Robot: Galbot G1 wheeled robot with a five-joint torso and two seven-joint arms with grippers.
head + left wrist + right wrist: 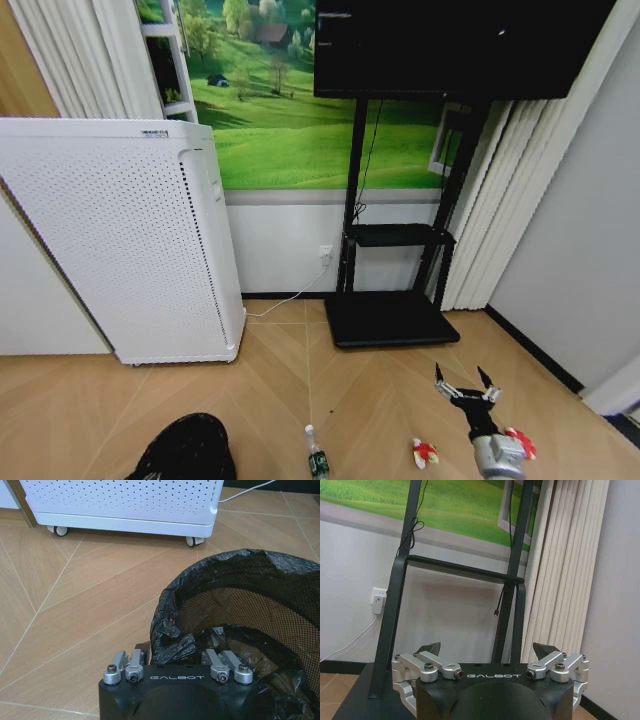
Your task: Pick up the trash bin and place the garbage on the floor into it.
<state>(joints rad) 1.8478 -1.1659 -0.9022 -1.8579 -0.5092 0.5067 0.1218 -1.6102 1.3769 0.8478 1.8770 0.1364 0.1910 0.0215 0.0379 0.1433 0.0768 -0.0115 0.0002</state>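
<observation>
Head view shows the right gripper [467, 385] with fingers spread wide and empty, a red-and-white wrapper [425, 453] and bottle [317, 455] lying on the floor [280, 380] nearby. Left gripper [175, 647] fingers are closing on the trash bin [240, 605] at its liner-covered rim.

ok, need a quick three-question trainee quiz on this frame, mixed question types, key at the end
1. True or false: the right gripper is shut on a wrapper.
2. Multiple choice: the bottle lies on the floor between A) the trash bin and the nearer wrapper, B) the TV stand and the wall, C) the white appliance and the curtain.
3. What does the left gripper sit at?

Key:
1. False. It is open and holds nothing.
2. A.
3. The bin's rim with its black liner bag; whether it grips cannot be told.
</observation>
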